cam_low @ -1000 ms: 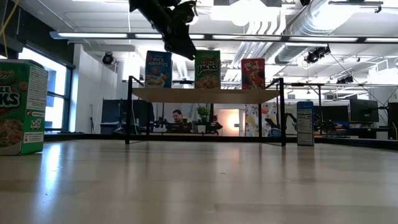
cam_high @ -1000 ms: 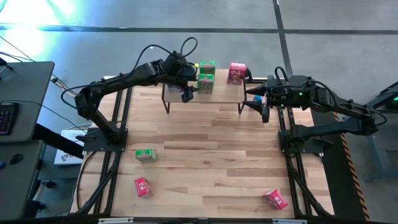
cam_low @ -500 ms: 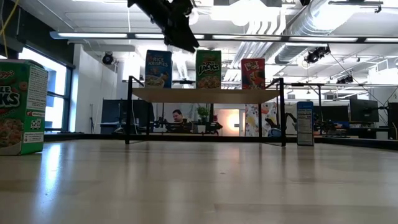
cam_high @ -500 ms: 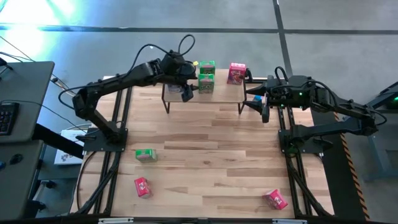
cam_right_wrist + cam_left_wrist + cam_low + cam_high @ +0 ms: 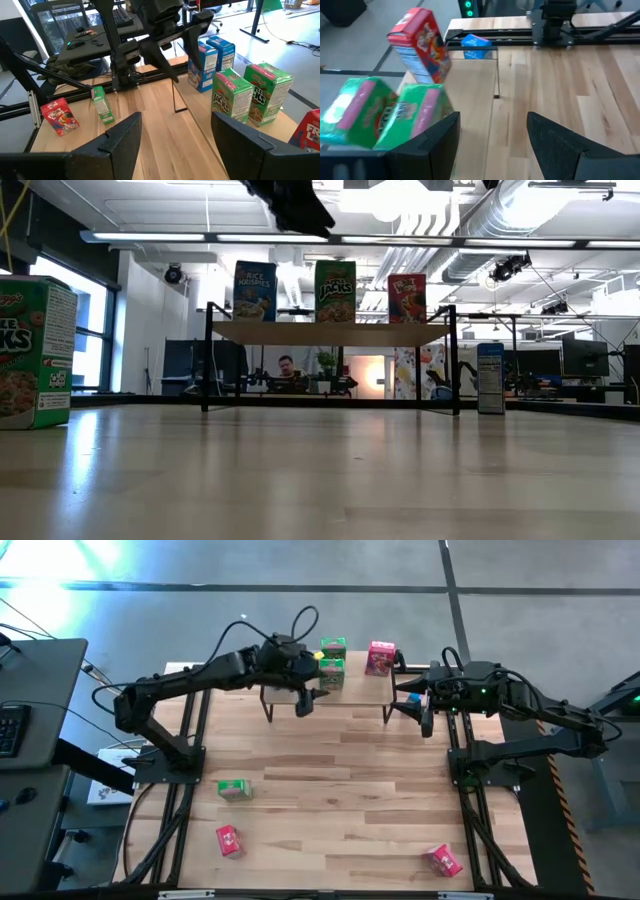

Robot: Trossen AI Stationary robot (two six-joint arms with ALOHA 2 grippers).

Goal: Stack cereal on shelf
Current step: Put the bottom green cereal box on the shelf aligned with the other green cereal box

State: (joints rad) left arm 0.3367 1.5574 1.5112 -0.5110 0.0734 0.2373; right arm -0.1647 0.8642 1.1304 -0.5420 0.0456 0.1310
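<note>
The shelf point(image 5: 360, 688) stands at the table's far side with cereal boxes upright on its top: two blue ones point(image 5: 255, 290), two green ones point(image 5: 332, 668) point(image 5: 332, 644) and a red one point(image 5: 380, 657). My left gripper point(image 5: 305, 702) hangs open above the shelf's near edge, left of the green boxes point(image 5: 415, 120), with nothing between its fingers. My right gripper point(image 5: 414, 702) waits open at the shelf's right end, raised. Loose boxes rest on the table: a green one point(image 5: 233, 788), two red ones point(image 5: 229, 840) point(image 5: 442, 860) and a blue one point(image 5: 490, 378).
A large green box point(image 5: 35, 350) stands close to the low camera at the left. The middle of the wooden table point(image 5: 340, 770) is bare. A person point(image 5: 287, 366) sits in the room far behind the shelf. Black frame rails point(image 5: 190, 740) run along both table sides.
My left gripper has risen from beside the blue boxes on the shelf and drawn back toward the table's near edge and a little to the right, staying open. The boxes on the shelf have kept their places.
</note>
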